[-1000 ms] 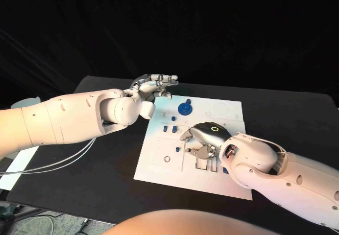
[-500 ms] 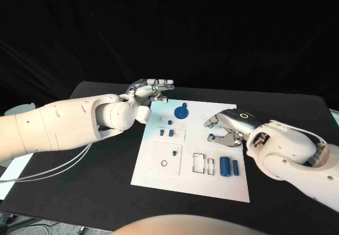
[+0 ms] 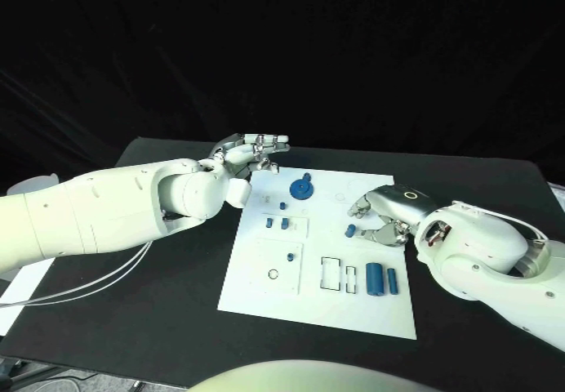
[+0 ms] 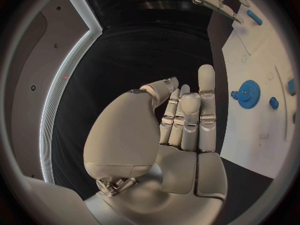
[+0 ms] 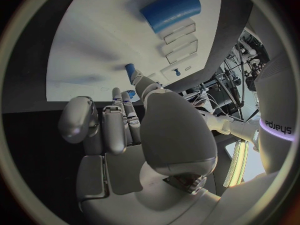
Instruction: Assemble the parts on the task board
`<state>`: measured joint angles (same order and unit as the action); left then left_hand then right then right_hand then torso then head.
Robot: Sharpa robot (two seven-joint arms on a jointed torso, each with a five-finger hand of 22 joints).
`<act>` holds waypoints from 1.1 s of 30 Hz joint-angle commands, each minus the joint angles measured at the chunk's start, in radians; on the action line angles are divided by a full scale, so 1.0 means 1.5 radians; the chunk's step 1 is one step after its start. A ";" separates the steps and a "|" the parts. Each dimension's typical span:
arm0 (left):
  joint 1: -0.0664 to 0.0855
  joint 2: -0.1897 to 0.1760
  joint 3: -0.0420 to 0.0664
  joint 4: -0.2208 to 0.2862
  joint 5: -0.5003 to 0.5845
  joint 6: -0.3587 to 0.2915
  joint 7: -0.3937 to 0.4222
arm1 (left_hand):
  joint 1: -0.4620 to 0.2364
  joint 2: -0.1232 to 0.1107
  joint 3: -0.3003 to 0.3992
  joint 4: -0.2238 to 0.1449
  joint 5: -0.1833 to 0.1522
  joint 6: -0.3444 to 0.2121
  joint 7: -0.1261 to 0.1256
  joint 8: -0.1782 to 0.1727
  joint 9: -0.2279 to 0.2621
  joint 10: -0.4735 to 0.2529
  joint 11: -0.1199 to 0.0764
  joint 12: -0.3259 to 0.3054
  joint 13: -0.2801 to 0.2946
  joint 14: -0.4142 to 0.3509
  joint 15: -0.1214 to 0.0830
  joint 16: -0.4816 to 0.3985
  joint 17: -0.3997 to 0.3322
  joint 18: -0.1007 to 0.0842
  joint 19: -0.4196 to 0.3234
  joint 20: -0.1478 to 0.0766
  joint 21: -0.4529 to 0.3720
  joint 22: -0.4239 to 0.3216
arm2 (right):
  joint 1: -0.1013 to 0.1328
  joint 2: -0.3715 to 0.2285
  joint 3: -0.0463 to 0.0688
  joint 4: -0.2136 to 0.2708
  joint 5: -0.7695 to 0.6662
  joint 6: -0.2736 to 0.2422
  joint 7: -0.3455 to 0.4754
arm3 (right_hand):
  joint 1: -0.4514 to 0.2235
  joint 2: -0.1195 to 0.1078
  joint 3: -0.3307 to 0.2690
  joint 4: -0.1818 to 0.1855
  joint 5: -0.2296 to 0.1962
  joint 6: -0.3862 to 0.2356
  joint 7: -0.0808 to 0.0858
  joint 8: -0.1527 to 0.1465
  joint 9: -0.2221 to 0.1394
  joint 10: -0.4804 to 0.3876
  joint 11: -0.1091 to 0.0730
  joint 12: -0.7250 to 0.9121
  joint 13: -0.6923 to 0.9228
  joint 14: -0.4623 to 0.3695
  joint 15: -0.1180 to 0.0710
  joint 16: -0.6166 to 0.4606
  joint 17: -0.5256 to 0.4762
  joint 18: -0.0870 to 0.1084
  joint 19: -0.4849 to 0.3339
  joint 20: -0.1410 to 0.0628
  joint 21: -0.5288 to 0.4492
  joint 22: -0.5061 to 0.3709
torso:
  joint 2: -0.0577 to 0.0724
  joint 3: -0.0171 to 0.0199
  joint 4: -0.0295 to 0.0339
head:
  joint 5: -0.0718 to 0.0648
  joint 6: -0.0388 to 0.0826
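The white task board point(image 3: 309, 287) lies mid-table. On it are a blue gear point(image 3: 303, 188), five small blue pieces point(image 3: 277, 221) and two blue cylinders point(image 3: 380, 279) beside empty slots point(image 3: 339, 273). My right hand point(image 3: 385, 214) hovers over the board's right side and has a small blue peg point(image 3: 351, 231) near its fingertips, not gripped; the right wrist view shows the peg point(image 5: 130, 71) at the thumb tip, with the large cylinder point(image 5: 170, 10) beyond. My left hand point(image 3: 251, 150) is at the board's far left corner, holding nothing, fingers straight point(image 4: 187, 115). The gear point(image 4: 249, 93) lies beside it.
The black table point(image 3: 153, 286) runs round the board, with bare room on both sides. A white cable point(image 3: 82, 282) hangs under my left arm. An outlined square recess with a small ring point(image 3: 276, 273) sits on the board's left half.
My right hand has gone from over the slots to the board's right middle by the small peg. The left hand stays put. The camera has shifted.
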<state>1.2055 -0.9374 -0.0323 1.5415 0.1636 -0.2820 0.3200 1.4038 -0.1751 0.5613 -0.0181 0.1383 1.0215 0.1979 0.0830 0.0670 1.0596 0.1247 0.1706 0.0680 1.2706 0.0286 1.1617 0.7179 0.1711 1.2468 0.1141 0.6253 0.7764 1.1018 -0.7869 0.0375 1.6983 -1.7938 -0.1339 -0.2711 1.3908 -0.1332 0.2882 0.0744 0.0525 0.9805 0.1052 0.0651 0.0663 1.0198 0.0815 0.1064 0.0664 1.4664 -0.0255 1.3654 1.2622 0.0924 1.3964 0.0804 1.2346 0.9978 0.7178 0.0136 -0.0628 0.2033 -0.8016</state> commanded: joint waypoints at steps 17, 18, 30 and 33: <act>0.001 0.000 0.000 0.002 -0.003 0.012 0.002 | -0.005 0.001 0.001 -0.003 0.002 -0.003 0.000 -0.003 0.000 -0.003 0.000 0.003 -0.001 -0.006 -0.001 0.000 -0.001 0.006 -0.005 0.002 0.001 0.001 | -0.010 0.028 -0.003 -0.020 -0.014 0.036 0.013 | 0.022 0.038 0.055 0.006 -0.001 0.097 0.001 0.023 0.012 0.112 -0.021 0.018 -0.001 0.035 -0.011 -0.001 -0.001 0.010 0.004 -0.012 -0.004 0.003 | 0.000 -0.0002 0.0006 | 0.003 -0.006; 0.001 0.000 0.000 0.002 -0.003 0.012 0.002 | -0.005 0.001 0.001 -0.003 0.002 -0.003 0.000 -0.003 0.000 -0.003 0.000 0.003 -0.001 -0.006 -0.001 0.000 -0.001 0.006 -0.005 0.002 0.001 0.001 | -0.011 0.029 -0.003 -0.021 -0.017 0.035 0.012 | 0.024 0.041 0.059 0.004 -0.002 0.101 0.001 0.025 0.013 0.118 -0.022 0.018 0.000 0.035 -0.010 0.000 0.000 0.009 0.004 -0.012 -0.003 0.003 | 0.000 -0.0002 0.0006 | 0.003 -0.006; 0.001 0.000 0.000 0.002 -0.003 0.012 0.001 | -0.004 0.002 0.001 -0.004 0.003 -0.003 0.000 -0.003 0.000 -0.003 0.000 0.005 -0.001 -0.006 -0.001 0.001 -0.001 0.006 -0.006 0.002 0.001 0.001 | -0.012 0.034 -0.003 -0.028 -0.040 0.004 0.010 | 0.043 0.051 0.088 -0.020 -0.002 0.123 0.003 0.029 0.019 0.151 -0.024 0.010 0.000 0.036 -0.008 0.004 0.004 0.008 0.007 -0.010 0.000 0.010 | 0.000 -0.0003 0.0005 | 0.002 -0.006; 0.001 0.000 0.000 0.001 -0.003 0.012 0.001 | -0.004 0.002 0.001 -0.004 0.003 -0.003 0.000 -0.003 0.000 -0.003 0.000 0.005 -0.001 -0.006 -0.001 0.001 -0.001 0.006 -0.006 0.002 0.001 0.001 | -0.011 0.028 -0.002 -0.018 -0.035 -0.010 0.012 | 0.045 0.050 0.092 -0.024 -0.002 0.124 0.004 0.028 0.020 0.153 -0.024 0.008 0.000 0.035 -0.007 0.004 0.004 0.008 0.008 -0.010 0.001 0.011 | -0.001 0.0000 0.0008 | 0.002 -0.005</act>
<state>1.2054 -0.9382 -0.0324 1.5420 0.1632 -0.2813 0.3173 1.4038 -0.1751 0.5613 -0.0180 0.1382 1.0216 0.1979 0.0830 0.0670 1.0597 0.1247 0.1743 0.0680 1.2706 0.0286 1.1617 0.7180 0.1711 1.2432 0.1177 0.6253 0.7770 1.0857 -0.7424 0.0336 1.6650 -1.8267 -0.1264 -0.2602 1.4375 -0.0735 0.4198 0.0398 0.0464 1.1610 0.1109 0.1060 0.0964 1.2132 0.0738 0.1213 0.0677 1.4646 -0.0344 1.3653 1.2674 0.0923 1.4038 0.0661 1.2346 1.0125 0.7174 0.0131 -0.0620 0.2072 -0.8103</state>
